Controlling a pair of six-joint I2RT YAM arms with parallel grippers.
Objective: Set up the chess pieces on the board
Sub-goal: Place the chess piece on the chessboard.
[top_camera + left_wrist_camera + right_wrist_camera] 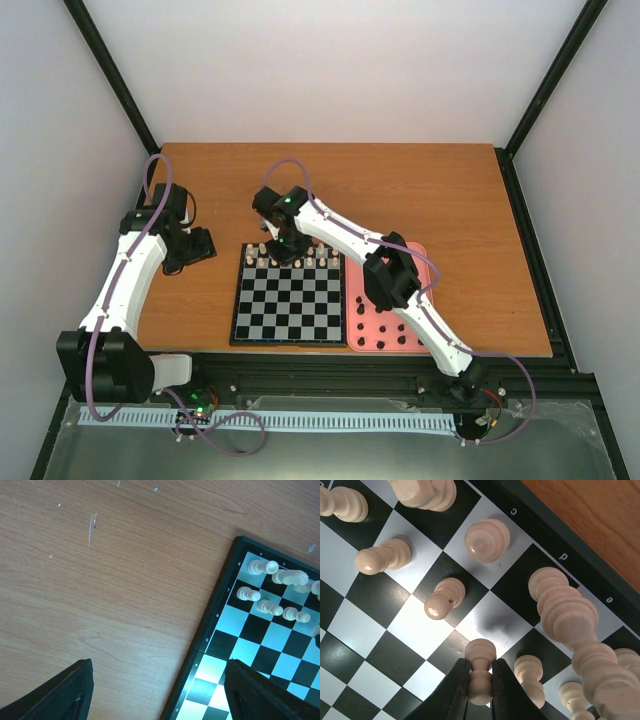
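Observation:
The board (290,310) of grey and black checks lies at the table's front middle. Several cream chess pieces (285,262) stand in its two far rows; they also show in the left wrist view (272,587) and right wrist view (487,540). My right gripper (480,687) is shut on a cream pawn (481,675) and holds it just above the far rows, over the board (420,630). In the top view the right gripper (283,247) hangs over the far edge. My left gripper (195,248) is open and empty over bare table left of the board (250,645).
A pink tray (385,320) with several black pieces (390,335) lies right of the board, partly under the right arm. The wooden table (450,200) ends at a black rail in front. White walls stand at the back and sides.

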